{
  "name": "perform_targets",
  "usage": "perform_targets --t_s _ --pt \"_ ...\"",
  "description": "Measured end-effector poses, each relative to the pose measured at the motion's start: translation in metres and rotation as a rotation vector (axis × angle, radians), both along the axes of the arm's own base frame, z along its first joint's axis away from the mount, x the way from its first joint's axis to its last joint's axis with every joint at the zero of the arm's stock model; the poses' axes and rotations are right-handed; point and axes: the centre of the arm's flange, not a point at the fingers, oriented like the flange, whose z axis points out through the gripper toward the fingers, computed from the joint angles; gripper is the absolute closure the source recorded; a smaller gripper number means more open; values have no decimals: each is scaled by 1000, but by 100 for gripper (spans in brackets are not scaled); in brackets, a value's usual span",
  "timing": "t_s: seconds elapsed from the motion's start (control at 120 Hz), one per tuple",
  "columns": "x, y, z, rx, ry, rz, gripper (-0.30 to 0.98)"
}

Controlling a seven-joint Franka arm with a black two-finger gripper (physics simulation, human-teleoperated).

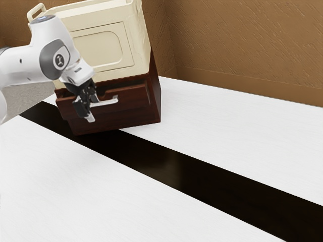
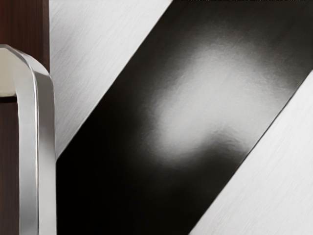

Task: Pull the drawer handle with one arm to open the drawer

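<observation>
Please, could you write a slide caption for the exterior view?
Gripper at the pale handle of a dark wooden drawer, beneath a cream box.

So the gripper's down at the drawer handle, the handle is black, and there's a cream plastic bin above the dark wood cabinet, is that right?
Not quite: the drawer handle is silvery, as the wrist view shows, not black. The rest is right: the gripper is at it, and the cream plastic bin is above the dark wood cabinet.
</observation>
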Motion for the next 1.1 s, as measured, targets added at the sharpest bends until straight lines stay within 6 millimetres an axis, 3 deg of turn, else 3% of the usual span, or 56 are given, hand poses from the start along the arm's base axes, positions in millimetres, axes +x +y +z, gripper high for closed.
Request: perform_targets --t_s 0.567,0.967,1.1 --pt "-32 -11 -4 -41 34 41 2" --pt "-66 -25 5 -72 37 67 3" --pt "-76 -28 20 -69 14 74 9"
